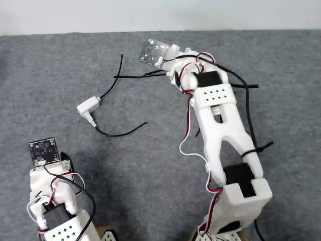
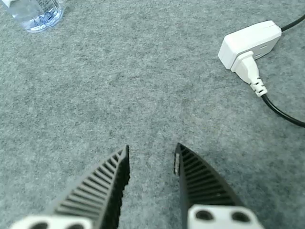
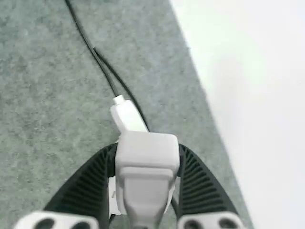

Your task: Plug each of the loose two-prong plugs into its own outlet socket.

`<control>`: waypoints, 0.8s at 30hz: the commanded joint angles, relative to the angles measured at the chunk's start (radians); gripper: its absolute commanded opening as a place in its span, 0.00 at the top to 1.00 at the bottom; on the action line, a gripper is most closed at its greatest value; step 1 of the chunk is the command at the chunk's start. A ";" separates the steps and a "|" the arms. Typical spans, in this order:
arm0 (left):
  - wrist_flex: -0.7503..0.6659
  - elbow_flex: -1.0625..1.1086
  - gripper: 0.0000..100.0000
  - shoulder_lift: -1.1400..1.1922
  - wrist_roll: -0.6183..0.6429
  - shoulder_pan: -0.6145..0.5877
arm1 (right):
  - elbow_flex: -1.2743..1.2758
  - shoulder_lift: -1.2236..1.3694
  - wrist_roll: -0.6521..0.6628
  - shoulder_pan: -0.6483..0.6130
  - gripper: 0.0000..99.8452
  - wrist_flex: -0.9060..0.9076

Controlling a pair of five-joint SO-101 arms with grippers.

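Outlet socket (image 3: 147, 164) — you have it clenched in your right pincer (image 3: 147, 150), a white plug (image 3: 127, 117) touching its far end. Your left pincer (image 2: 152, 149) is released — a second socket (image 2: 248, 43) lies well ahead.

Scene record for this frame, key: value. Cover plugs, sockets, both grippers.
surface: grey table
first socket: white, lying free on the table
first plug: seated in first socket
left gripper: open, over bare table, apart from first socket
right gripper: shut on white block, near the table's far edge
second plug: against the white block's far face; seated or not, cannot tell
other: clear container
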 commanded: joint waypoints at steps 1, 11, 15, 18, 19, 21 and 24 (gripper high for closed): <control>0.002 -0.013 0.85 -0.018 -0.011 0.006 | -0.066 -0.013 0.006 -0.022 0.99 -0.031; 0.002 -0.013 0.85 -0.018 -0.011 0.006 | -0.068 -0.058 -0.103 0.022 0.67 0.110; 0.002 -0.013 0.85 -0.018 -0.011 0.006 | -0.069 -0.077 -0.186 0.025 0.63 0.114; 0.002 -0.013 0.85 -0.018 -0.011 0.006 | -0.068 -0.090 -0.189 0.024 0.63 0.114; 0.002 -0.013 0.85 -0.018 -0.011 0.006 | -0.068 -0.096 -0.189 0.024 0.63 0.117; 0.002 -0.013 0.85 -0.018 -0.011 0.006 | -0.071 -0.102 -0.189 0.022 0.63 0.139; 0.002 -0.013 0.85 -0.018 -0.011 0.006 | -0.071 -0.142 -0.190 0.013 0.63 0.173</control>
